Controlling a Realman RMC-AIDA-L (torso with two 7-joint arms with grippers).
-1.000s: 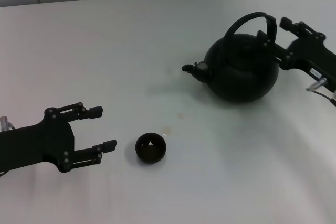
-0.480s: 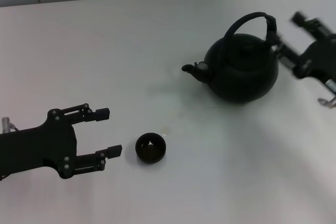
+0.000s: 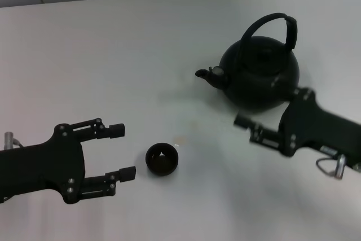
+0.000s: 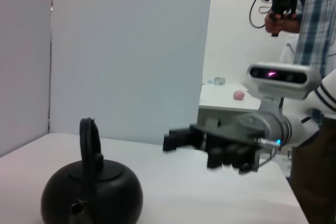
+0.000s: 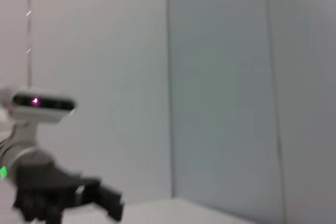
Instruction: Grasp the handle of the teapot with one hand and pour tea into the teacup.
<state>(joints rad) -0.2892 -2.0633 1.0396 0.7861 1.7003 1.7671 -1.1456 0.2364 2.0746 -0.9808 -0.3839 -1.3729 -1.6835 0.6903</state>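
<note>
The black teapot (image 3: 259, 77) stands at the back right of the white table, spout toward the left, with its arched handle (image 3: 272, 22) upright and free. It also shows in the left wrist view as teapot (image 4: 92, 199) with handle (image 4: 90, 139). My right gripper (image 3: 248, 130) hovers in front of the teapot, pointing left, open and empty, apart from the pot; it shows too as right gripper (image 4: 177, 139). The small black teacup (image 3: 162, 159) sits nearer the front, left of centre. My left gripper (image 3: 123, 152) is open just left of the teacup, not touching it.
The table's (image 3: 113, 66) far edge meets a pale wall. In the left wrist view a person (image 4: 310, 19) holding a camera stands behind the robot's body. The right wrist view shows mostly wall panels and the left arm (image 5: 58, 195) low down.
My right gripper left the teapot's handle at the far right and swung down to the front of the pot. The left gripper edged toward the teacup. Teapot and teacup stayed put.
</note>
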